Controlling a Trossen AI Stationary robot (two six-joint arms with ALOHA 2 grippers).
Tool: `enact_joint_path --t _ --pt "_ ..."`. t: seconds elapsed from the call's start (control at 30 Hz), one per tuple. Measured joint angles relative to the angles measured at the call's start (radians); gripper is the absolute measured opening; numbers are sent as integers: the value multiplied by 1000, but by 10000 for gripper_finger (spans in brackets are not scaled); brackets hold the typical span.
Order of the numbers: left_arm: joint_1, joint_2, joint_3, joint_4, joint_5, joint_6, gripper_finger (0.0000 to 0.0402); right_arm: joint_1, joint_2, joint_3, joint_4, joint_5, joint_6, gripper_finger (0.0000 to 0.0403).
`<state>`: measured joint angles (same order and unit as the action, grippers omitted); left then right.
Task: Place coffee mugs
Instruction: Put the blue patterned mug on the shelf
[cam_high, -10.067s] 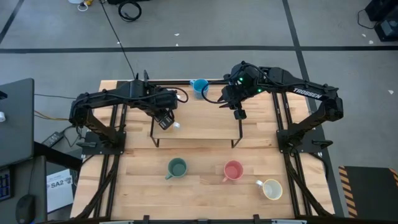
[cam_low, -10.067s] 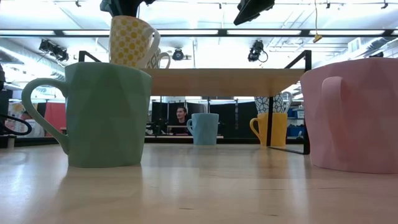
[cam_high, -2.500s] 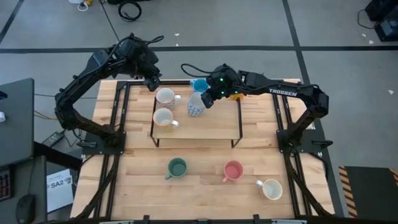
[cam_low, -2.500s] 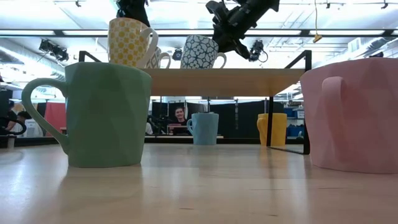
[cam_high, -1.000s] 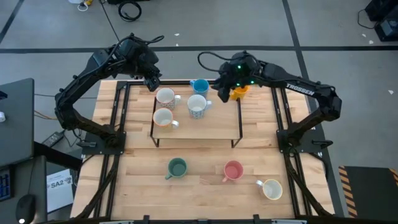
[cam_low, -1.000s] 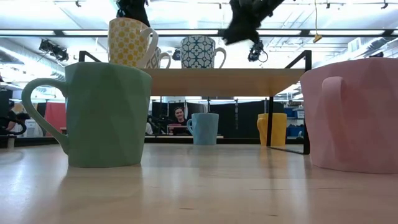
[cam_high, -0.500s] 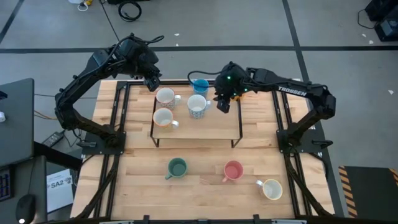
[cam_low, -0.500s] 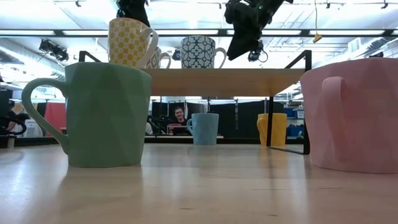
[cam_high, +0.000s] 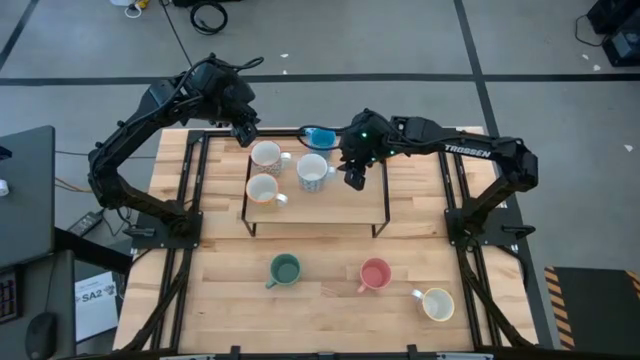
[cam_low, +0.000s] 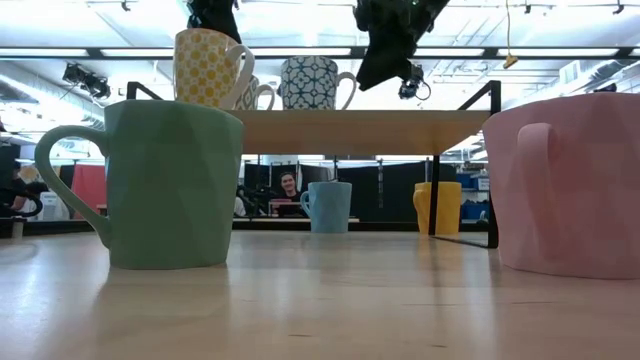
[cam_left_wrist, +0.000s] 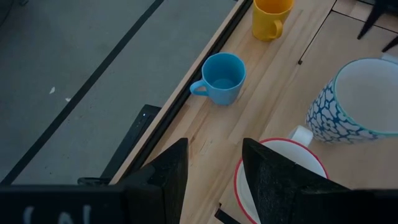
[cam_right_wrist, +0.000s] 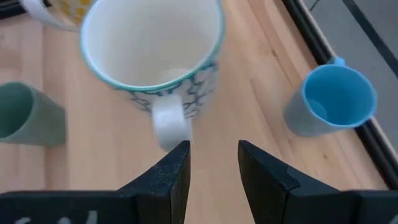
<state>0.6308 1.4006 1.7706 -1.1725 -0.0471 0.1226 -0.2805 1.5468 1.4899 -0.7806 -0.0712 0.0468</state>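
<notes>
Handle of patterned mug (cam_right_wrist: 152, 62) points straight at right gripper (cam_right_wrist: 211, 165), just beside it. Jaws parted, empty. Left gripper (cam_left_wrist: 211, 171) also parted, empty, waits over the shelf's back corner.

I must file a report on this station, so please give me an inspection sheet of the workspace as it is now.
Surface: wooden table with a raised shelf.
Job's things: three mugs on the shelf, among them the patterned mug; blue mug behind the shelf; green mug, pink mug and cream mug in front; yellow mug also behind the shelf.
Clutter: nothing seen.
Grippers: right gripper open, just beside the patterned mug's handle; left gripper open, above the shelf's back corner.
Cables: cable on the floor.
Surroundings: a person sits far behind.
</notes>
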Motion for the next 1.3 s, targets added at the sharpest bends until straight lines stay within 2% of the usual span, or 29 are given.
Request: enact_joint_path --t 0.33,0.63,0.83,1.03,1.3 --pt "0 0 0 0 0 0 157 17 7 0 121 23 12 140" --pt "0 0 0 0 0 0 157 17 -43 0 118 27 -49 140" --pt "0 0 0 0 0 0 157 34 -90 1 91 -41 -92 140" --pt "0 0 0 0 0 0 157 72 -73 0 64 -59 -132 140" --pt "0 0 0 -3 0 -6 157 97 -29 1 112 -48 -138 140"
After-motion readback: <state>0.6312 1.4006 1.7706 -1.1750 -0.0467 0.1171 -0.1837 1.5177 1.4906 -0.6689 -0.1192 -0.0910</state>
